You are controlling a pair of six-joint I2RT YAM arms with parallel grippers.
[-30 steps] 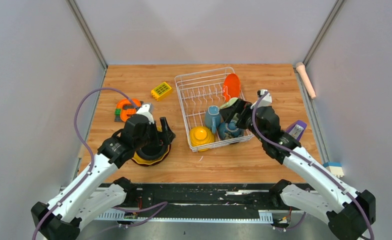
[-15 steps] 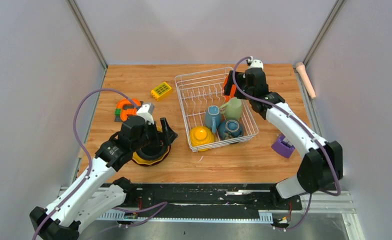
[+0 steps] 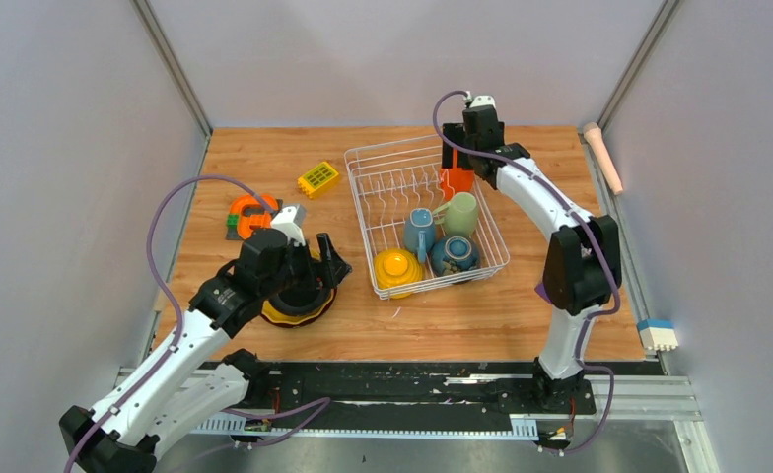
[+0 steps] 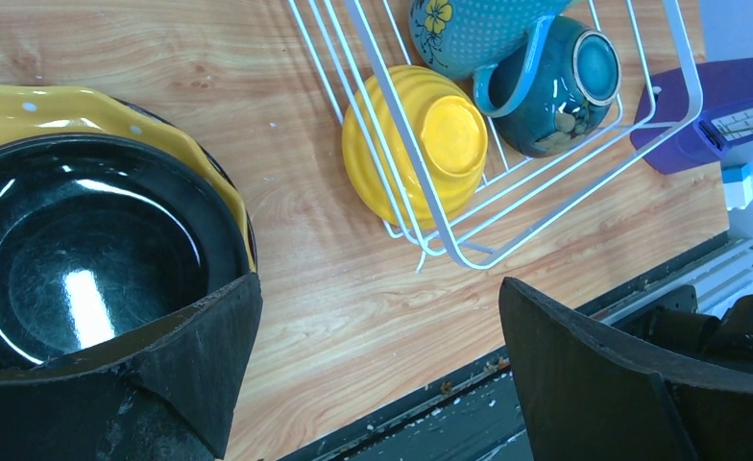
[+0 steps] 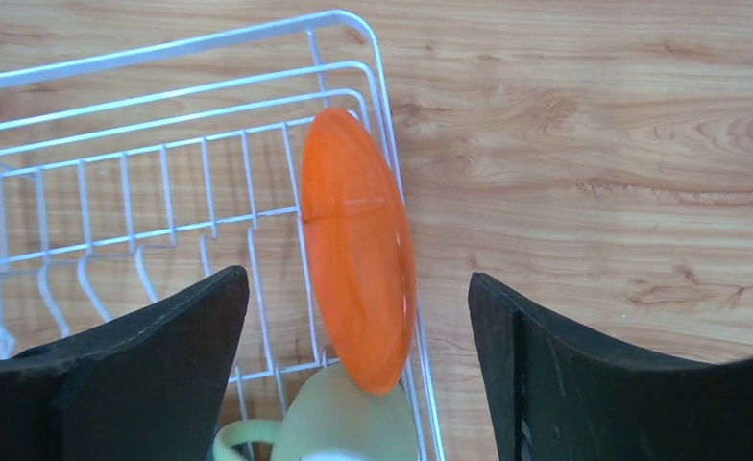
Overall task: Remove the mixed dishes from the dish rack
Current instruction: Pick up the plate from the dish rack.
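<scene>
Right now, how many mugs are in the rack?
2. Blue mug in the middle of the rack; pale green mug right of it, beside the orange plate. None seem hidden.

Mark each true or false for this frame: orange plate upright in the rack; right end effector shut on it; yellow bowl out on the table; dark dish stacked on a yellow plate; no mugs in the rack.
1. The orange plate stands on edge in the dish rack. True.
2. The right end effector is shut on that plate. False: its jaws stand open on either side of it, not touching.
3. The yellow bowl lies on the table. False: it sits inside the rack.
4. A dark dish rests on a yellow plate, outside the rack. True.
5. The rack holds no mugs. False: a blue mug and a pale green mug are in it.
</scene>
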